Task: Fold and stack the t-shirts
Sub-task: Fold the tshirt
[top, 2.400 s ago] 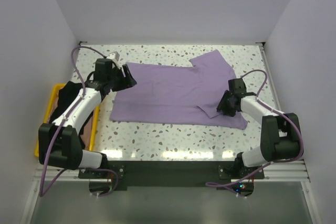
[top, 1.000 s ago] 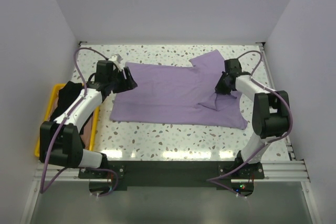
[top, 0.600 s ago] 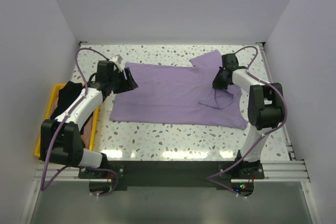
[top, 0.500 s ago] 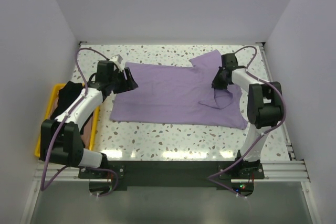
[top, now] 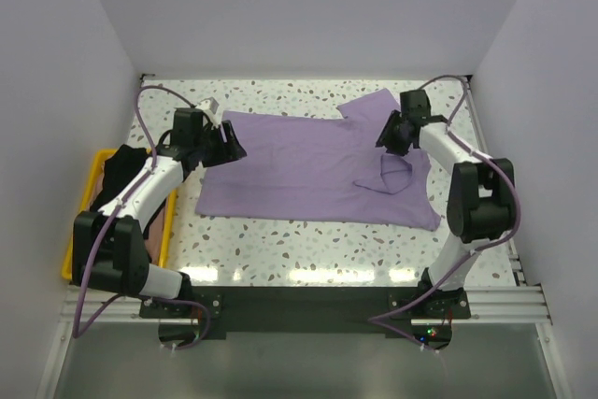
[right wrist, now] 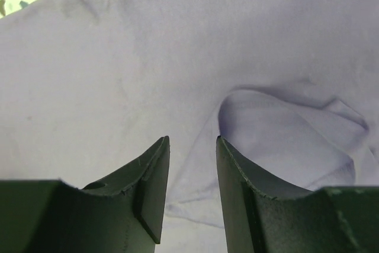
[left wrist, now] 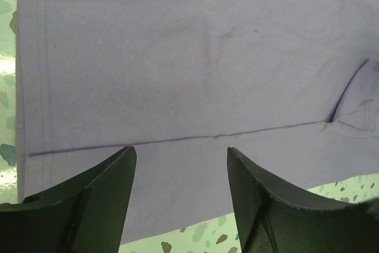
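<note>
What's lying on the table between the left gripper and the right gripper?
Only the lavender t-shirt; the top view shows nothing else between the left gripper and the right gripper.

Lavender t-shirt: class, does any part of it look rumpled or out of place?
Yes. The sleeve just below the right gripper is doubled back over the lavender t-shirt in a puffy, crooked loop, not a flat fold.
</note>
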Robot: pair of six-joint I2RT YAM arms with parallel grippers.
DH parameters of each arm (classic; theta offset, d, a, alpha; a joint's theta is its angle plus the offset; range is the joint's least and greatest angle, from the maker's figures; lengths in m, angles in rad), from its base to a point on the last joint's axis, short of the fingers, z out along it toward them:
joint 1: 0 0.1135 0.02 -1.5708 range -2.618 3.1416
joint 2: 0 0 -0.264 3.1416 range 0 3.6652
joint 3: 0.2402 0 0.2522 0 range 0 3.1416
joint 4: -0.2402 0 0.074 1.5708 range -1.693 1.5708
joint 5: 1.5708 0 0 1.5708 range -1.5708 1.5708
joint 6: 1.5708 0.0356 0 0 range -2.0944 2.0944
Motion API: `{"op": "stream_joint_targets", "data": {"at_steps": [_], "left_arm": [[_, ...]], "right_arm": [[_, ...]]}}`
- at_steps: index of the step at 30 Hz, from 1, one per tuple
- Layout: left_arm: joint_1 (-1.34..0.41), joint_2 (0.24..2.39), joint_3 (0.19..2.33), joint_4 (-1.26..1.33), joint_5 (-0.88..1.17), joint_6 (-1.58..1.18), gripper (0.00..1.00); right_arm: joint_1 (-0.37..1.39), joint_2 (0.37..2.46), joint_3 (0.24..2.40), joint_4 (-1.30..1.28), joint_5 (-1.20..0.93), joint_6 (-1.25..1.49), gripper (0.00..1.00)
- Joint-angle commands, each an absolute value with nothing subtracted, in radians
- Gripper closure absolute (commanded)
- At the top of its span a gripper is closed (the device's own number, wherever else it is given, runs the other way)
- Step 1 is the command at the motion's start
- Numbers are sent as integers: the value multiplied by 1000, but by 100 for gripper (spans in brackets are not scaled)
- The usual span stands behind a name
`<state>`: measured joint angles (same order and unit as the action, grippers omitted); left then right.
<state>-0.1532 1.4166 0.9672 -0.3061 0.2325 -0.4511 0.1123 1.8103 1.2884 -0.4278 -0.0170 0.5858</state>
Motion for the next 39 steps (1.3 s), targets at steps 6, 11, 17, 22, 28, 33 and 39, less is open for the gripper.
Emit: {"op": "stream_joint_targets", "data": {"at_steps": [6, 11, 17, 22, 28, 33, 39], "left_arm": [[-156, 1411, 960, -267, 258, -428, 32], [-156, 1410, 956, -265, 259, -430, 32], [-156, 1407, 953, -267, 258, -430, 32], [-156, 1405, 950, -267, 256, -430, 32], [-156, 1404, 950, -268, 255, -430, 32], [-156, 1405, 950, -268, 252, -428, 32], [-156, 1408, 950, -271, 250, -428, 32]], "right_arm": [[123, 1674, 1137, -423, -3, 540, 59], [143, 1678, 1078, -394, -14, 526, 58], [167, 1697, 1074, -393, -14, 526, 58], [190, 1718, 1097, -397, -18, 537, 61], [202, 1744, 1147, -410, -32, 546, 80], [210, 1770, 1210, -433, -32, 545, 93], [224, 1828, 1294, -455, -34, 534, 96]]}}
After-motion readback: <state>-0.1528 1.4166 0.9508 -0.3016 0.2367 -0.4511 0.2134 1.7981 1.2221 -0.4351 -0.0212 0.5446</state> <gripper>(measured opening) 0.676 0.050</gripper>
